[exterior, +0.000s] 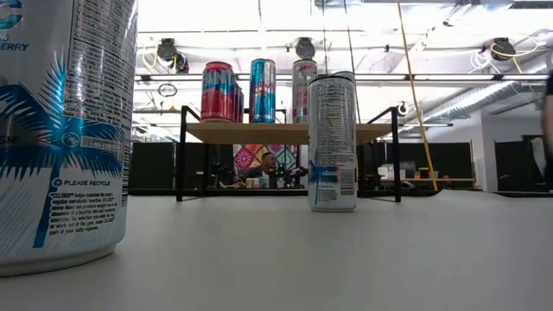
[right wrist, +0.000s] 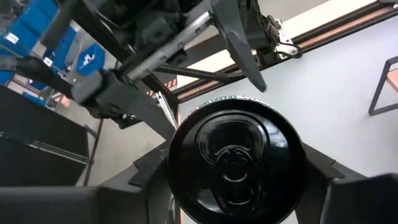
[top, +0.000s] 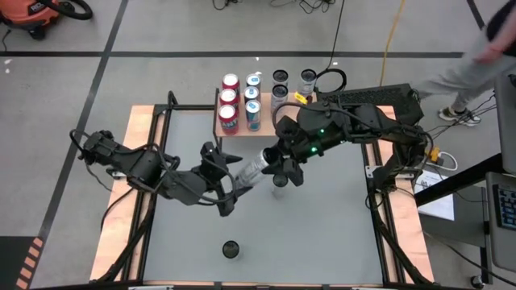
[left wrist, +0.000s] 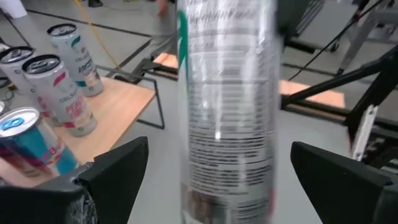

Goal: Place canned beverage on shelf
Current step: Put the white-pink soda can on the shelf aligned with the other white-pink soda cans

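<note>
My right gripper (top: 272,161) holds a silver beverage can (top: 254,167) in the air over the middle of the table. The can's black lid (right wrist: 236,162) faces that arm's wrist. My left gripper (top: 235,181) is open. Its two fingers stand on either side of the can's free end (left wrist: 227,93), with a clear gap on each side. The shelf (top: 239,121) stands at the table's far edge with several cans (exterior: 251,91) upright on its wooden top (exterior: 285,131). Neither gripper shows in the low view. My right gripper pinches the can's side wall at its lid end (right wrist: 183,155) between its two fingers, one on either side. The fingers come from the table's right side. The can is lifted clear and slants out past the fingers toward my left gripper.
One can (exterior: 333,142) stands upright on the table below the held can, in front of the shelf. Another (top: 231,250) stands near the table's front edge. More cans (top: 293,80) stand on the right part of the shelf. A person (top: 476,64) moves at the far right.
</note>
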Available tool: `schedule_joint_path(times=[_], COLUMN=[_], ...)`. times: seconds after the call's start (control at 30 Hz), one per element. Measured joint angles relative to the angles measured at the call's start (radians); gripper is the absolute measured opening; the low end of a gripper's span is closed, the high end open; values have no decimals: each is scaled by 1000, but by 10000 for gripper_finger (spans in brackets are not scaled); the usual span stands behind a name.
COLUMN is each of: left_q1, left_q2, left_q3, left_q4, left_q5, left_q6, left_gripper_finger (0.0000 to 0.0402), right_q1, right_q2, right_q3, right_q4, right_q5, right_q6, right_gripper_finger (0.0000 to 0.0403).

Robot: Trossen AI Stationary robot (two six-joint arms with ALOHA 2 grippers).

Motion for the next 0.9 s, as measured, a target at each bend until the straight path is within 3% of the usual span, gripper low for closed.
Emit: schedule_joint_path(times=[0.37, 0.57, 0.7, 0.9], left_q1=[6, 5, 3, -4], left_q2=[22, 22, 22, 22], left_q3=[-1, -2, -1, -1], left_q4=[-164, -152, -151, -155], left_q5=[-12, -9, -9, 9], left_q6=[-130, -134, -144, -158], left_gripper_finger=[396, 392, 357, 268], right_q1=[-11, -17, -18, -19], right_q2=[0, 0, 0, 0], right_q3=[0, 0, 0, 0], right_q4=[80, 98, 99, 101], right_q5=[0, 0, 0, 0], right_q6=[46, 47, 47, 56], right_gripper_finger=[212, 212, 212, 212])
